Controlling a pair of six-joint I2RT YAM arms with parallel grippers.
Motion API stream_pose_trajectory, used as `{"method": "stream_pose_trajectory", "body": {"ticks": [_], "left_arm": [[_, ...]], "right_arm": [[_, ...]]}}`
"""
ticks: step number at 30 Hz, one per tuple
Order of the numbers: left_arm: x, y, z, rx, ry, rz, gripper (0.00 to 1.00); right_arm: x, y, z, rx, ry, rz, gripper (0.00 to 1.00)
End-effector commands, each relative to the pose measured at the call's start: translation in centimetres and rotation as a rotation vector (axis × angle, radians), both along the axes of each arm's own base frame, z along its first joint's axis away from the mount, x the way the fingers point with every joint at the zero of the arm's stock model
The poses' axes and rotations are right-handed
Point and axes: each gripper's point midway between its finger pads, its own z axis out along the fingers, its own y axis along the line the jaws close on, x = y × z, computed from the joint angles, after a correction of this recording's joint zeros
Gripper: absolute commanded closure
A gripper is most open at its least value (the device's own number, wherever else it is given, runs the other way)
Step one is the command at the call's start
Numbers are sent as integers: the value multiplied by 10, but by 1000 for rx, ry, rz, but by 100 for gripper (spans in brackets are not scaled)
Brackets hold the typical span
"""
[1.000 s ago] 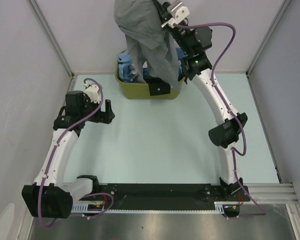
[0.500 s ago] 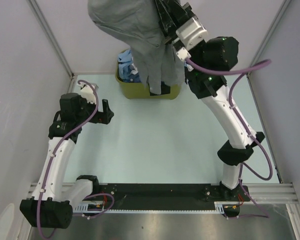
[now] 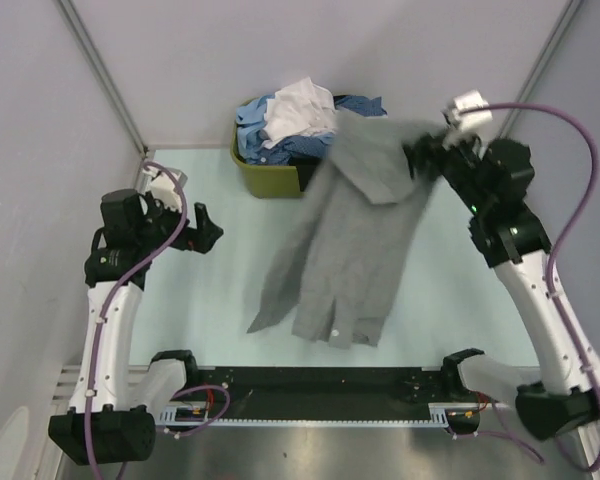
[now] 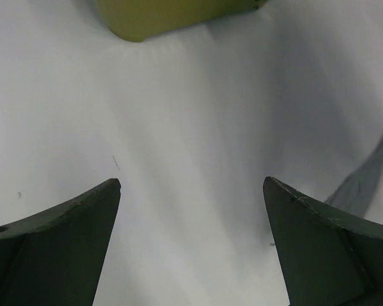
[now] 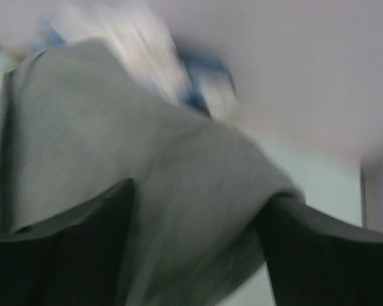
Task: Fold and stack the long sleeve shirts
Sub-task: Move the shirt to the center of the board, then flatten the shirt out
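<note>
A mid-grey long sleeve shirt [image 3: 350,240] is stretched out, blurred, from my right gripper [image 3: 420,155] down towards the table's near middle. In the right wrist view the grey shirt [image 5: 115,127] fills the space between the two fingers of the right gripper [image 5: 198,191], which stand well apart: open. More shirts, white [image 3: 300,105] and blue [image 3: 255,125], are piled in the olive-green basket [image 3: 270,182]. My left gripper [image 3: 205,228] hangs open and empty at the left, above bare table [image 4: 191,182]; a grey shirt edge [image 4: 370,172] shows at its right.
The basket [image 4: 166,13] stands at the table's far edge against the back wall. Grey walls close in the left, right and back sides. A black rail [image 3: 320,385] with the arm bases runs along the near edge.
The right arm swung down and to the right from above the basket. Its jaws opened, and the grey shirt dropped from a hanging bundle to stretch out above the table. The left arm barely moved.
</note>
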Motion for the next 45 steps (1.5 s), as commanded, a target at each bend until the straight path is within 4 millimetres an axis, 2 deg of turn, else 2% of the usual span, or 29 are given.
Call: {"method": "stream_pose_trajectory", "body": {"ticks": [1,2,3,5,6,10,13,14,15,16,18,19,21,22,29,31,32,33,34,35,36,37,38,39,40,41,43,44,45], "left_arm": [[-7,-16,-9,97,-28,-233,0],[-6,-21,-24,115,7,-268,1],[-6,-21,-33,157,21,-286,1],[-13,-41,-61,195,80,-391,1],[-24,-60,-77,212,110,-473,1],[-33,-103,-114,232,173,-576,1],[-25,-139,-129,212,174,-624,1],[-23,-146,-147,225,226,-636,1],[-21,-156,-150,241,224,-648,1],[-17,-164,-157,238,237,-647,1],[-9,-174,-180,285,290,-632,1],[-5,-177,-186,296,294,-625,1],[0,-182,-206,335,327,-621,1],[5,-181,-211,359,325,-601,1],[-5,-202,-249,489,364,-654,3],[-10,-201,-264,537,398,-668,18],[-9,-203,-265,546,404,-671,26],[-10,-198,-268,565,428,-663,41],[-6,-191,-272,586,442,-645,50],[-7,-185,-273,597,457,-646,57],[-4,-179,-273,597,467,-631,76],[3,-165,-268,572,476,-595,89],[5,-156,-264,561,493,-573,100],[11,-146,-258,543,495,-549,100],[23,-128,-244,494,486,-499,100],[28,-116,-235,484,478,-480,100],[49,-84,-213,431,450,-396,100],[52,-77,-194,401,422,-389,100],[56,-69,-183,382,405,-374,100]], "right_arm": [[-62,-120,-219,102,735,-237,10],[-75,-131,-246,114,817,-250,1],[-86,-150,-259,129,882,-265,0],[-82,-162,-268,154,959,-272,0],[-80,-166,-268,179,979,-255,0],[-64,-161,-282,209,1110,-155,0],[-32,-153,-290,150,1089,-121,0],[-22,-155,-296,111,1077,-143,0],[-14,-152,-304,55,1079,-136,0],[-2,-138,-306,-7,1041,-102,0],[8,-136,-328,-133,1052,-152,0],[15,-124,-331,-177,1024,-136,0],[25,-132,-343,-245,1023,-217,0],[35,-124,-350,-284,1006,-221,0],[77,-163,-393,-436,1055,-447,1],[80,-169,-407,-476,1086,-458,8],[81,-171,-413,-490,1101,-457,22],[78,-175,-419,-506,1123,-464,29],[79,-178,-424,-508,1144,-459,38],[79,-185,-424,-489,1161,-462,57],[73,-181,-426,-481,1197,-430,68],[78,-190,-416,-460,1190,-432,77],[70,-193,-412,-429,1225,-400,94],[70,-191,-402,-401,1217,-370,100],[72,-189,-378,-386,1169,-334,100],[61,-188,-365,-354,1183,-284,100],[54,-166,-335,-277,1139,-135,100],[42,-159,-304,-270,1105,-66,100],[34,-140,-288,-218,1084,39,100]]}}
